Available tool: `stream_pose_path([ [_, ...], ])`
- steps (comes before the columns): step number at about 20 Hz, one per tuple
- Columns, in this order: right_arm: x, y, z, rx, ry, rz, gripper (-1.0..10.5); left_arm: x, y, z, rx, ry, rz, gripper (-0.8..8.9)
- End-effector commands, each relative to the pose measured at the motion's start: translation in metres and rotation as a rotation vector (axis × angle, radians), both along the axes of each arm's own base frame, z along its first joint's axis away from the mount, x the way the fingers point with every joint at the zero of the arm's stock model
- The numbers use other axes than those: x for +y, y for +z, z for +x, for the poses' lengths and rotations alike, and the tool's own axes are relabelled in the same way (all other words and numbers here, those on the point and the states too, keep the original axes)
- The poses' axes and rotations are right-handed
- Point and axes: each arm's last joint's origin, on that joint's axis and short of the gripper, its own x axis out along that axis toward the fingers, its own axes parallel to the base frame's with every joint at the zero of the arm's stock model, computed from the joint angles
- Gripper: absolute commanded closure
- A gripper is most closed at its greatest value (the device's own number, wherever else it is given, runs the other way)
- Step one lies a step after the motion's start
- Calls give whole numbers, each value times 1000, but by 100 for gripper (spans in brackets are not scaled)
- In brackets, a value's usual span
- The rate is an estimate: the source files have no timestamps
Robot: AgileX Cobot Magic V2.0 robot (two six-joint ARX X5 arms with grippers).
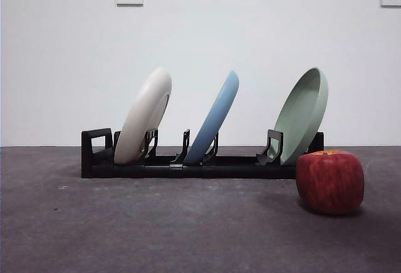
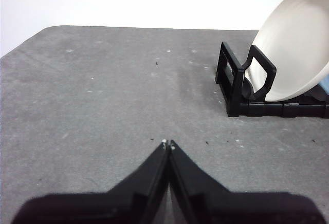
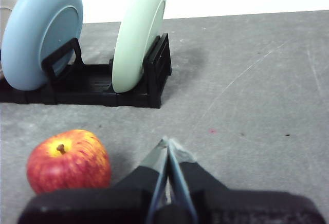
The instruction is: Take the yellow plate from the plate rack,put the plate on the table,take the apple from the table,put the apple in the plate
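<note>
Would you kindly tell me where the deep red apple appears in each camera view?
Front view: deep red apple at lower right on the dark grey table, before the pale green plate.
Left wrist view: not in it.
Right wrist view: lower left, beside the right pincer.
Shared landmark: long black plate rack.
</note>
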Motion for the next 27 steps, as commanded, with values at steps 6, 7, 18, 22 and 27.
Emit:
stream_pose_path([
  [6,0,-1,0,66,-56,301,959,-3,1,0,-7,-93,-158,820],
  [7,0,3,0,62,-59,318,959,-4,5,0,-9,-122,-190,820],
  [18,4,92,25,184,-3,248,958,-10,106,33,79,-262,-269,820],
  [22,9,108,46,260,87,212,942,-14,132,63,146,-361,-283,818],
  [27,13,122,68,299,155,186,919,-19,147,98,246,-433,-317,808],
])
